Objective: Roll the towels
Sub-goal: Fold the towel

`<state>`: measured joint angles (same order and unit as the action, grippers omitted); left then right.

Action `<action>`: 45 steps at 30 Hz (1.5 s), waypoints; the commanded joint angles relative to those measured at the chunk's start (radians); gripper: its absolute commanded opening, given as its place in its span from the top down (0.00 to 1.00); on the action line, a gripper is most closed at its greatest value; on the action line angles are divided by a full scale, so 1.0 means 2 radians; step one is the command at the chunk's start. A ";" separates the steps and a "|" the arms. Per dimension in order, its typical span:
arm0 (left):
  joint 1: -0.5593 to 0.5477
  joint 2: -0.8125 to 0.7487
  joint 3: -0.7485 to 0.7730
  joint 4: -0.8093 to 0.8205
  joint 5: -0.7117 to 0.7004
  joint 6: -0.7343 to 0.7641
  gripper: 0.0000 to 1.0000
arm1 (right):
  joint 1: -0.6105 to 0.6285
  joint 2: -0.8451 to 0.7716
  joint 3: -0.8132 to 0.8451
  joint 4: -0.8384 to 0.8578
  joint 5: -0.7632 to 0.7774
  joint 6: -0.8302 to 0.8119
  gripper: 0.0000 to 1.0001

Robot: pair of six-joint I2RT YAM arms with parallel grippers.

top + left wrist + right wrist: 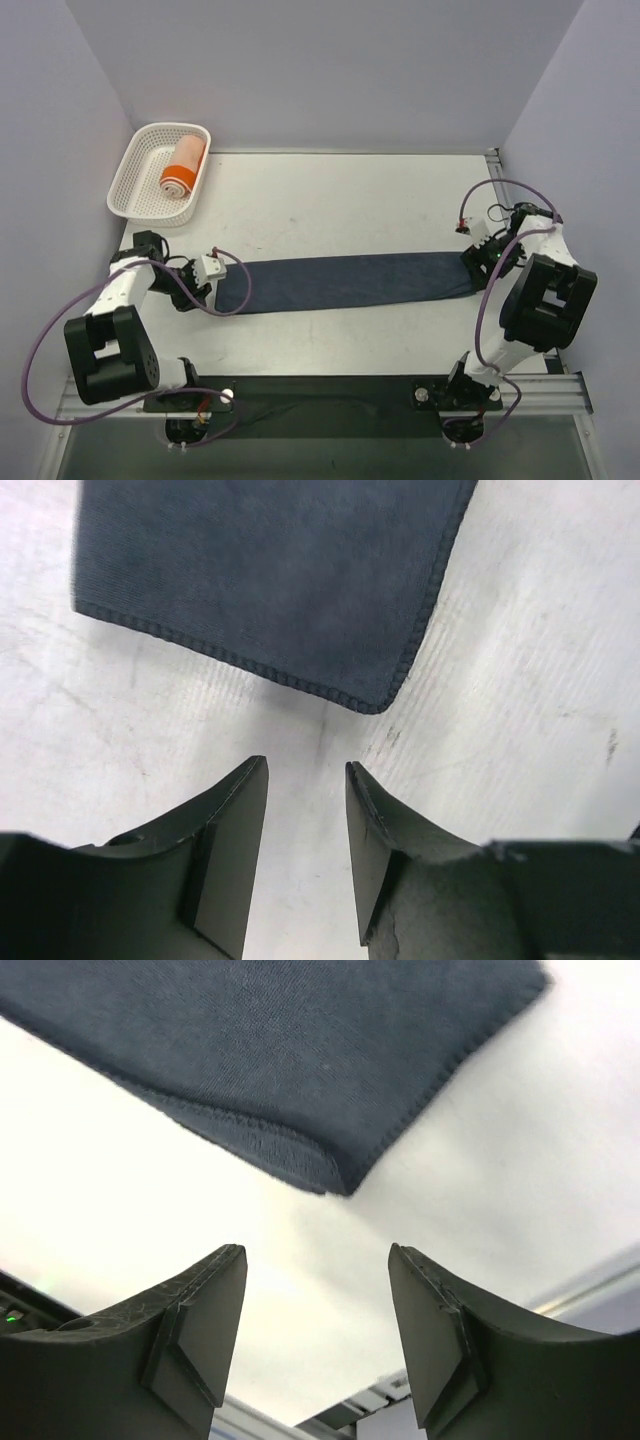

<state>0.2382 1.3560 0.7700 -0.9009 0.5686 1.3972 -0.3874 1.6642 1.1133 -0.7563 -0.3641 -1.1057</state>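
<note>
The navy towel [345, 282] lies flat as one long strip across the table's middle. My left gripper [203, 292] sits just off its left end, open and empty. In the left wrist view a stitched corner of the towel [270, 570] lies on the table a little ahead of the left gripper [306, 764]. My right gripper [480, 262] stands at the strip's right end, also open. The right wrist view shows the towel's doubled corner [290, 1050] ahead of the right gripper [316, 1249], apart from it. The orange towel [183, 166], with a brighter orange band, lies rolled in the basket.
A white lattice basket [130, 178] stands at the back left corner. Purple walls close the table on three sides. A metal rail [330, 393] runs along the near edge by the arm bases, and purple cables [40, 350] loop beside each arm.
</note>
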 commanded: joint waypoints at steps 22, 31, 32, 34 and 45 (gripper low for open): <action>-0.139 0.170 0.116 0.092 -0.092 -0.386 0.63 | 0.043 0.149 0.112 -0.103 0.081 0.163 0.80; -0.139 0.207 0.115 0.093 -0.117 -0.389 0.65 | 0.030 0.103 0.091 -0.129 0.089 0.093 0.73; -0.138 0.206 0.116 0.093 -0.117 -0.389 0.65 | 0.033 0.108 0.087 -0.127 0.101 0.087 0.76; -0.138 0.200 0.119 0.092 -0.112 -0.388 0.65 | 0.031 0.127 0.085 -0.127 0.131 0.087 0.79; -0.147 0.160 0.158 0.068 -0.060 -0.393 0.64 | 0.025 0.108 0.186 -0.207 -0.011 0.109 0.73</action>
<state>-0.0452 1.7073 1.0325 -0.7589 0.4229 0.6094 -0.3393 1.9335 1.3865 -1.0378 -0.2333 -0.9188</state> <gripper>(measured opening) 0.360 0.274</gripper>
